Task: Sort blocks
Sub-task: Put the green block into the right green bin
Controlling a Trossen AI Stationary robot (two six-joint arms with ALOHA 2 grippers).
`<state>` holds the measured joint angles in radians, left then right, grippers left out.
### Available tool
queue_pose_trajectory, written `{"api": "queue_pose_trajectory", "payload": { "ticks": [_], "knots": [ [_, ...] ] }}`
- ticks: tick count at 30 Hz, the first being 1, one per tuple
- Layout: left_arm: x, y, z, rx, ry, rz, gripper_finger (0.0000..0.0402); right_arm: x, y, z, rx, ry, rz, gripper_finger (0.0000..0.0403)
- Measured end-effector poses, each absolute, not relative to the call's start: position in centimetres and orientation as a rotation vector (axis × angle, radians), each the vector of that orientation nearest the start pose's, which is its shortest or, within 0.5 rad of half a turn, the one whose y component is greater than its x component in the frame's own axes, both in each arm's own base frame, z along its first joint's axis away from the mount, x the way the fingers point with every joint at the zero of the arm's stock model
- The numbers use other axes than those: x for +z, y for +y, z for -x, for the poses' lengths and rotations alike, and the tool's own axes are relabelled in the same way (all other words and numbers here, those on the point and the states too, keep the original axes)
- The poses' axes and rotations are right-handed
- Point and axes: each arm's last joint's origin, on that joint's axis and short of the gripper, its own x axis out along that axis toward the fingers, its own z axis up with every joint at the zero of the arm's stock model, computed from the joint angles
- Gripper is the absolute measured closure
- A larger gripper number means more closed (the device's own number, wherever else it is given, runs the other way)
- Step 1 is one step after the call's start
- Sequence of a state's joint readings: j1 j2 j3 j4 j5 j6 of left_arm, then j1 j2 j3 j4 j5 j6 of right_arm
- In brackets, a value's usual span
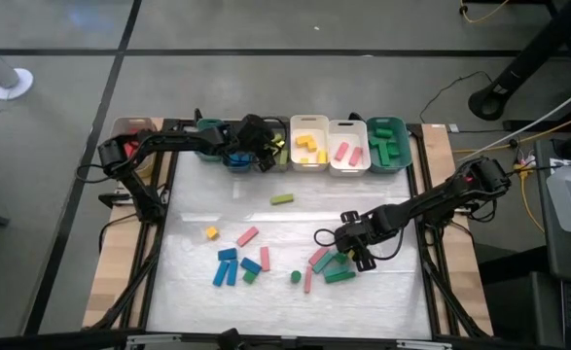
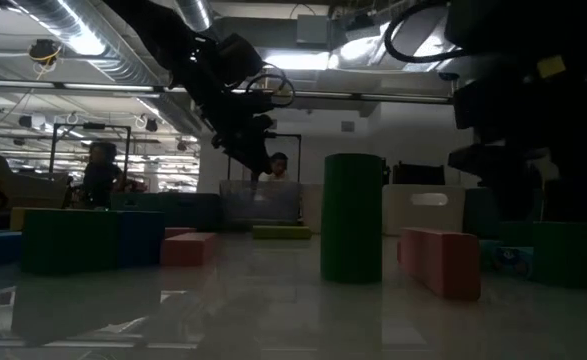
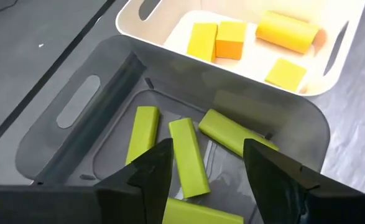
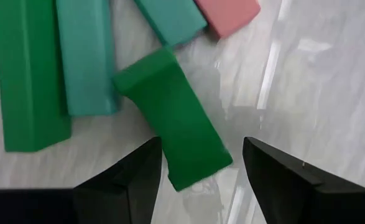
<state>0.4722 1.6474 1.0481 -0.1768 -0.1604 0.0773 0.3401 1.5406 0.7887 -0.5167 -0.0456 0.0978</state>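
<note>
Several blocks lie flat on the table: a lime bar [image 1: 282,199], a yellow cube [image 1: 210,232], pink bars [image 1: 247,236], blue pieces [image 1: 227,267] and a green cylinder [image 2: 353,215]. My left gripper [image 3: 207,152] hangs open above the grey bin [image 3: 76,124], where lime bars [image 3: 188,155] lie on the floor. My right gripper [image 4: 202,146] is open, pointing down just above a short dark green block [image 4: 176,124]. That block's near end lies between the fingertips, with no touch showing. Beside it lie teal bars [image 4: 86,56], a long green bar [image 4: 23,74] and a pink block [image 4: 229,15].
A row of bins lines the far edge: a teal one [image 1: 212,136], the grey one [image 1: 266,160], a white one with yellow blocks [image 1: 307,144], a white one with pink blocks [image 1: 348,151] and a green one [image 1: 387,144]. People show in the room behind.
</note>
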Motion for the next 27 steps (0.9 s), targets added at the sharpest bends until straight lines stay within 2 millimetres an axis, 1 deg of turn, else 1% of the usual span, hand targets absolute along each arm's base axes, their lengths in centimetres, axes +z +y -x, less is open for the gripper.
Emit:
{"api": "queue_pose_trajectory", "payload": {
  "ticks": [4,10,14,17,20,23,27],
  "knots": [
    [21.1,15.8,-30.7,0.561,0.801,0.047,0.0219,14.7,8.7,-24.3,0.269,1.273,0.104,0.0210],
    [21.1,15.6,-30.8,0.553,0.801,0.044,0.0219,14.7,8.6,-24.5,0.226,1.248,0.134,0.0275],
    [21.1,15.6,-30.8,0.554,0.800,0.046,0.0219,15.2,8.6,-24.9,0.185,1.222,0.194,0.0275],
    [21.3,15.3,-30.8,0.548,0.792,0.040,0.0219,16.5,8.3,-25.9,0.162,1.195,0.262,0.0274],
    [21.7,14.9,-30.9,0.536,0.780,0.033,0.0219,18.1,7.4,-26.5,0.120,1.229,0.343,0.0259],
    [21.8,14.2,-31.2,0.515,0.775,0.025,0.0219,19.9,6.0,-27.0,0.058,1.281,0.447,0.0256],
    [22.1,12.9,-31.5,0.477,0.774,0.010,0.0219,22.0,3.4,-27.0,-0.060,1.396,0.563,0.0269]
  ]
}}
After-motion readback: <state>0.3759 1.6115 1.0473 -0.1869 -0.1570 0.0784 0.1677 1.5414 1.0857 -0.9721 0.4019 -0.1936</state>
